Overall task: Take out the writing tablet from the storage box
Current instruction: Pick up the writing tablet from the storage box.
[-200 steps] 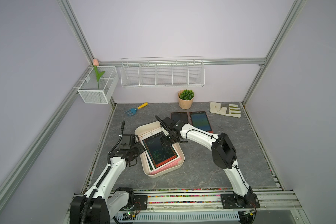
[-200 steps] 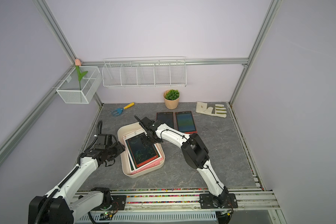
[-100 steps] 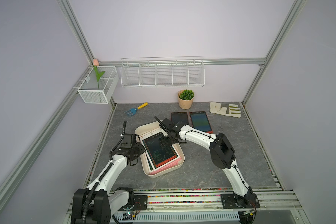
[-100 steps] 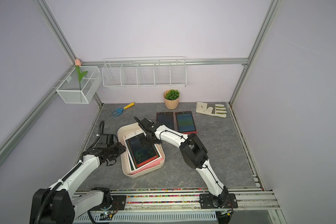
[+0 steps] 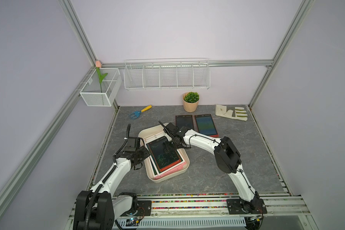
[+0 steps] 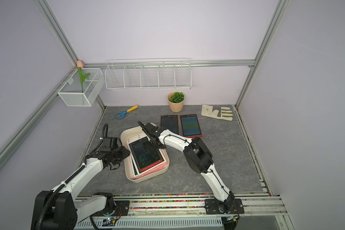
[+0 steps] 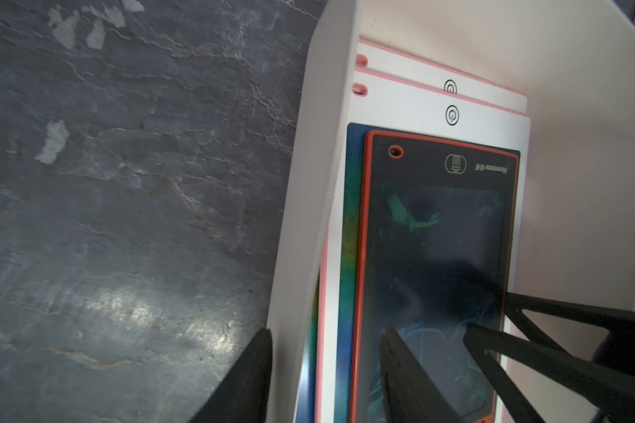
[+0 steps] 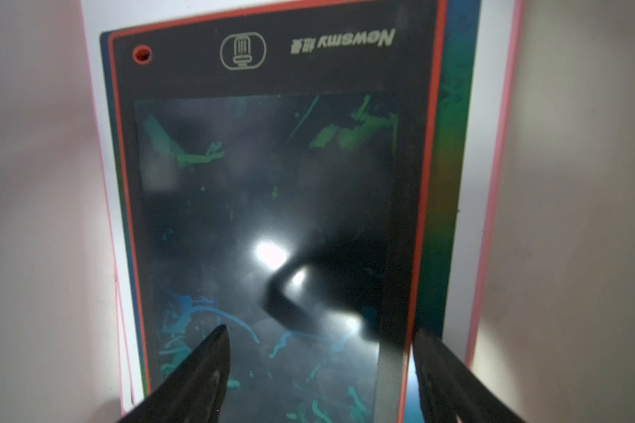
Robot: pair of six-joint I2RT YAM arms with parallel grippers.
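Both top views show the storage box (image 5: 168, 177) (image 6: 147, 177) on the grey tabletop (image 5: 207, 171), between the two arms. It holds a stack of writing tablets: a red-framed writing tablet (image 5: 163, 154) (image 6: 146, 155) (image 7: 433, 234) (image 8: 272, 183) with a dark, scribbled screen lies on top, over two white, pink-rimmed ones (image 7: 418, 106) beneath.

The right pincer (image 5: 166, 147) (image 8: 319, 373) hangs over the top tablet's screen with its jaws spread wide; the right wrist view shows one finger over the screen and one at the red frame's edge, holding nothing. The left pincer (image 5: 145, 154) (image 7: 325, 373) straddles the box's long wall on its own side, one finger (image 7: 250, 381) outside over the tabletop and one inside above the tablet stack. Its jaws stand partly apart; whether they press the wall I cannot tell.

Beyond the right pincer, two more tablets (image 5: 204, 125) lie flat on the tabletop side by side, outside the box. Farther off are a potted plant (image 5: 191, 101), a work glove (image 5: 231, 112) and a small blue rake (image 5: 138, 113) with a yellow handle. A wire rack (image 5: 166, 75) and a mesh basket (image 5: 100, 89) holding a tulip hang on the walls.
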